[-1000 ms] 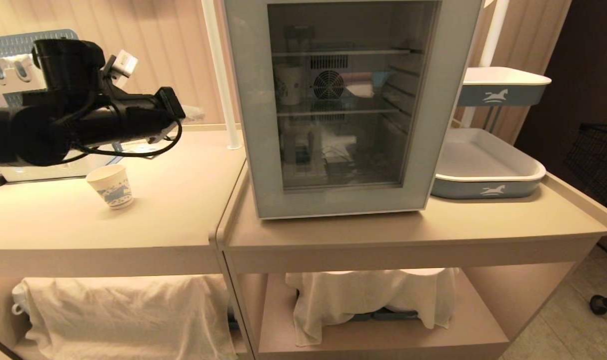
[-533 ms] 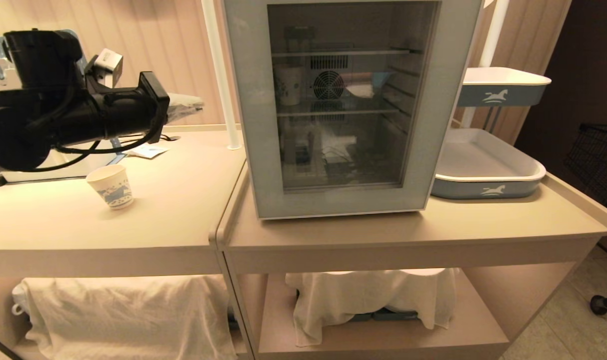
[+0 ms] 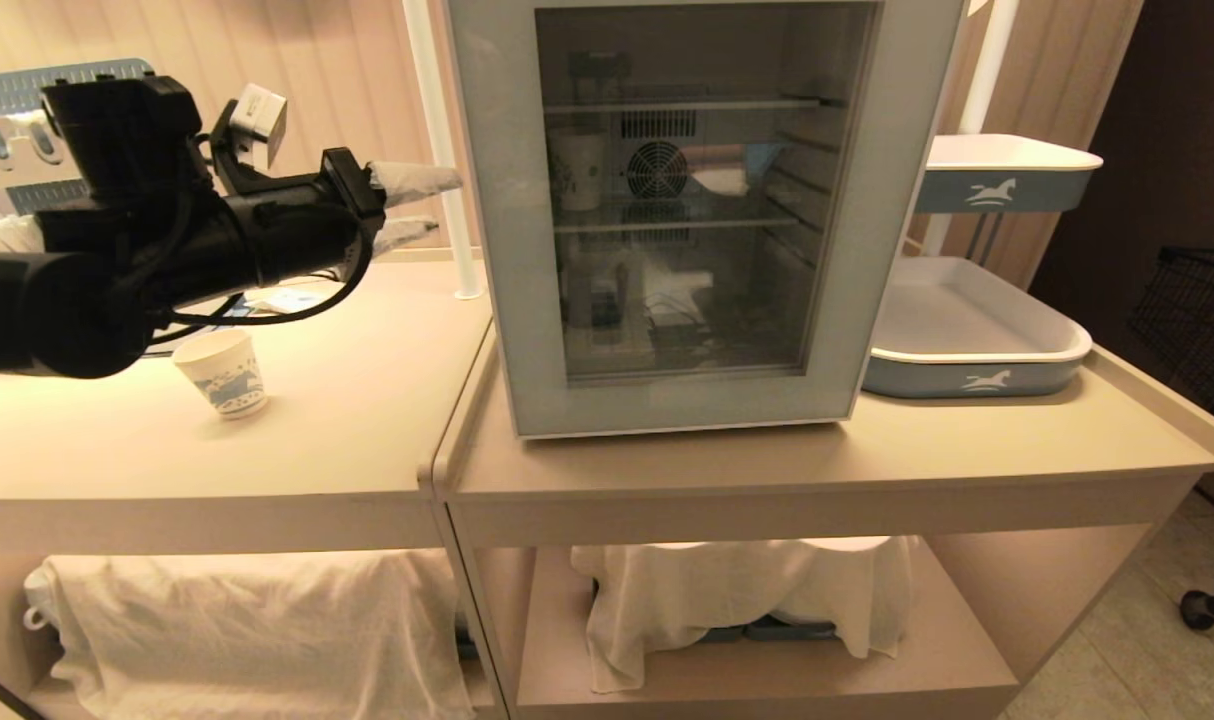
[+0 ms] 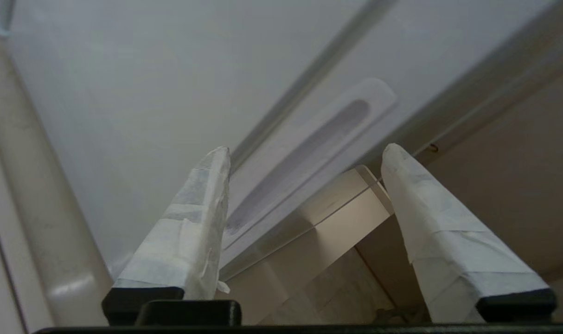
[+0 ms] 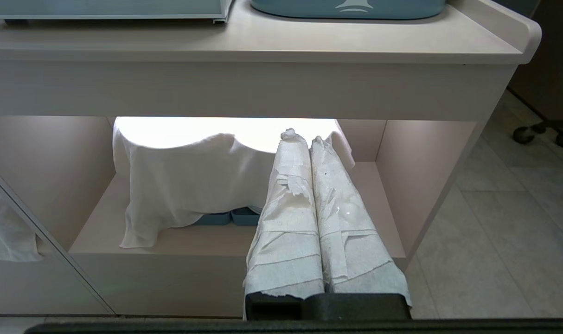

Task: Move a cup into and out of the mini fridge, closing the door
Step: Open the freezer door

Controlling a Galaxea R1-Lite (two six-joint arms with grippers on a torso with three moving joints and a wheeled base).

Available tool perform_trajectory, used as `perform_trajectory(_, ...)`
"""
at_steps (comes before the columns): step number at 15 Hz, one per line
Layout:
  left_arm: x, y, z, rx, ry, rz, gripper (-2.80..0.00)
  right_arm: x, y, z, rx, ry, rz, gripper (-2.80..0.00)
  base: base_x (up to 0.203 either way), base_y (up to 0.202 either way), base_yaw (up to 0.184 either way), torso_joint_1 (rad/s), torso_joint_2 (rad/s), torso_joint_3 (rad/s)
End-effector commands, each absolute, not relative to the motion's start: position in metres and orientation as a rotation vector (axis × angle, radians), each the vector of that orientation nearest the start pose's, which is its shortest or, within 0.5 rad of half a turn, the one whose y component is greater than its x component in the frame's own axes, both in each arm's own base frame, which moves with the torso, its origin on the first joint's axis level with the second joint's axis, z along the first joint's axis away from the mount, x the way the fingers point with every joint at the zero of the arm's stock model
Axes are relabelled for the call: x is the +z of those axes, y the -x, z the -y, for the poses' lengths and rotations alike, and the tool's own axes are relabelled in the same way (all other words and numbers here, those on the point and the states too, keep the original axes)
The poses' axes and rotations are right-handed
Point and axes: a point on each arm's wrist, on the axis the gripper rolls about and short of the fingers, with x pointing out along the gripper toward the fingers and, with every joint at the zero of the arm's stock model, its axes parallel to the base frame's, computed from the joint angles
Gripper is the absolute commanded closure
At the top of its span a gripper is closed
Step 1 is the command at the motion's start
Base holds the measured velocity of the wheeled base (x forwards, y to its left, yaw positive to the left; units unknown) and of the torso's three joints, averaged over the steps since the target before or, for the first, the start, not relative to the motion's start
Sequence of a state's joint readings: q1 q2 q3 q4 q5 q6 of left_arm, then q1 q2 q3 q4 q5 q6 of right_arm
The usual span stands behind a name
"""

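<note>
— Cup (image 3: 222,372) was standing out on the left counter (image 3: 367,400), right way up, all by itself. So what had we done by then?

— Not much that we could see. The door (image 3: 502,230) of the mini fridge (image 3: 687,215) was shut. The cup was not inside. We think we had to open the door, put the cup in, take it out, and shut the door.

— Where was our left gripper (image 3: 422,205)?

— Up in the air, above the cup and off to one side, near the left side of the fridge. Its two wrapped fingers (image 4: 193,222) were spread apart with nothing between them. In the left wrist view they pointed at the fridge's white side, where we saw a long dent like a handle (image 4: 304,157).

— And our right gripper (image 5: 309,139)?

— It was down low in front of the shelf under the counter, with its fingers pressed together. It held nothing.

— What did the cup look like?

— Small, white, made of paper. It was wider at the top, and had a big blue swirly picture around its side. It looked light, so we guessed a gentle squeeze would do.

— Was another cup in the fridge?

— Yes, a pale cup (image 3: 577,170) sat on a shelf behind the glass. It was not ours.
</note>
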State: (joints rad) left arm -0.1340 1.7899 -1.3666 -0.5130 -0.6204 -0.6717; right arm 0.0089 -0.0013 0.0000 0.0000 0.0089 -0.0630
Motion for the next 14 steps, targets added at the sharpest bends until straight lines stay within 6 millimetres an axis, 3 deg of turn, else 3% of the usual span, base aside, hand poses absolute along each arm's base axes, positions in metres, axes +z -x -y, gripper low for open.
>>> perform_trajectory(1,0.29,-0.354,0.07,-0.793,0.552,-0.151,-2.8,0.075,0.023,0.0,0.018,0.064,0.002,0.0,0.0,0.0,0.0,0.0,0.0,0.0)
perform_trajectory(4,0.288,-0.341,0.081,-0.829,0.515,-0.165,-2.8,0.075,0.023,0.0,0.018,0.064,0.002,0.0,0.0,0.0,0.0,0.0,0.0,0.0)
perform_trajectory(9,0.25,-0.323,0.088,-0.838,0.304,-0.219,-2.8,0.075,0.023,0.0,0.018,0.064,0.002,0.0,0.0,0.0,0.0,0.0,0.0,0.0)
perform_trajectory(11,0.247,-0.313,0.085,-0.836,0.247,-0.267,-2.8,0.075,0.023,0.0,0.018,0.064,0.002,0.0,0.0,0.0,0.0,0.0,0.0,0.0)
perform_trajectory(14,0.248,-0.316,0.09,-0.852,0.214,-0.258,-2.8,0.075,0.023,0.0,0.018,0.064,0.002,0.0,0.0,0.0,0.0,0.0,0.0,0.0)
